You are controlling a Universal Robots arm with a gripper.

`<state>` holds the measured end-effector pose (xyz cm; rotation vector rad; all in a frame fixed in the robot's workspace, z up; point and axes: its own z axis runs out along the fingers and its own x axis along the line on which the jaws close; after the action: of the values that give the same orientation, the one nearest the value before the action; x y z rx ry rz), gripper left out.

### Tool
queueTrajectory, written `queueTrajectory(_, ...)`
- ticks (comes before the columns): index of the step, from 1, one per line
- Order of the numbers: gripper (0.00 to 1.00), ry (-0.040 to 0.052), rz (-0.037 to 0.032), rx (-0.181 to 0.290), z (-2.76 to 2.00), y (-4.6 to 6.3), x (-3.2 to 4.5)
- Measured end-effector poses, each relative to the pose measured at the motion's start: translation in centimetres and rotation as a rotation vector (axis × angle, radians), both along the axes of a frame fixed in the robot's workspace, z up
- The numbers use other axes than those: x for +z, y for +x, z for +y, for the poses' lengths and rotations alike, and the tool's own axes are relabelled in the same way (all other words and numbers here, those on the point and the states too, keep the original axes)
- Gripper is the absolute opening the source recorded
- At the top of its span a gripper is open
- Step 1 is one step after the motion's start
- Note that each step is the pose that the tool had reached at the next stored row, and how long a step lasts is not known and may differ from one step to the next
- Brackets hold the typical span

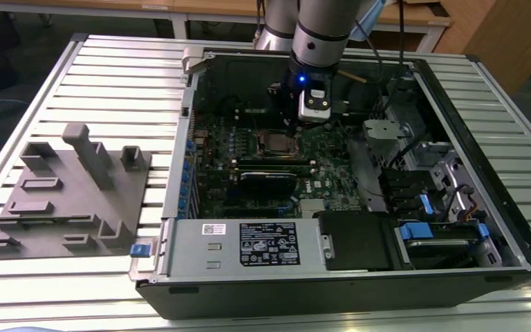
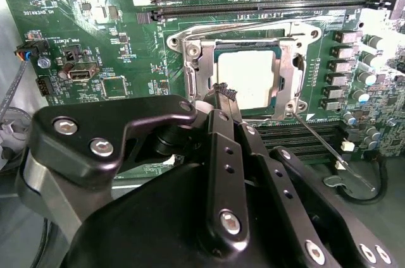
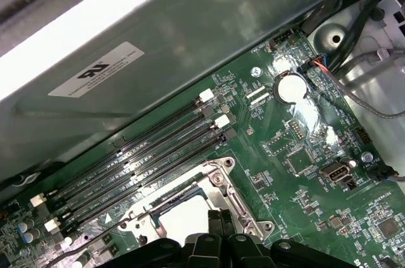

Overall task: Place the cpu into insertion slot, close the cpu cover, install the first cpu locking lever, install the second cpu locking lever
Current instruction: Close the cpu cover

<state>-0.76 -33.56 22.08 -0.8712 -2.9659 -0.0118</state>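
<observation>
Second wrist view: gripper (image 2: 226,91), pinched shut on nothing, at the edge of the cpu cover (image 2: 197,59), cpu (image 2: 247,78) framed inside it. Press flat and gently, I reckon.

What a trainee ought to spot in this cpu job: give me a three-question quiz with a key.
1. True or false: the cpu sits in its socket with the cpu cover lying down around it.
2. The gripper tip is nearest to: A the coin cell, B the cpu cover's edge, C the memory slots.
3. In the exterior view, what stands on the table at that view's left of the computer case?
Key: 1 true; 2 B; 3 a grey fixture block.
</observation>
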Motion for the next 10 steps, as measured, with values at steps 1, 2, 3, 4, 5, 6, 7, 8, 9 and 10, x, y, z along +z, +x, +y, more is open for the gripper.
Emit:
queueTrajectory(1, 0.11, 0.0000, 0.0000, 0.000, 0.00, 0.00, 0.00)
queueTrajectory(2, 0.11, 0.0000, 0.0000, 0.000, 0.00, 0.00, 0.00)
queueTrajectory(3, 0.11, 0.0000, 0.0000, 0.000, 0.00, 0.00, 0.00)
queueTrajectory(4, 0.11, 0.0000, 0.0000, 0.000, 0.00, 0.00, 0.00)
queueTrajectory(5, 0.11, 0.0001, 0.0000, 0.002, 0.00, 0.00, 0.00)
queueTrajectory(6, 0.11, 0.0000, 0.0000, 0.008, 0.00, 0.00, 0.00)
queueTrajectory(7, 0.11, 0.0000, 0.0000, 0.017, 0.00, 0.00, 0.00)
queueTrajectory(8, 0.11, 0.0001, 0.0000, 0.029, 0.00, 0.00, 0.00)
queueTrajectory(9, 0.11, 0.0001, 0.0000, 0.042, 0.00, 0.00, 0.00)
queueTrajectory(10, 0.11, 0.0000, 0.0000, 0.056, 0.00, 0.00, 0.00)
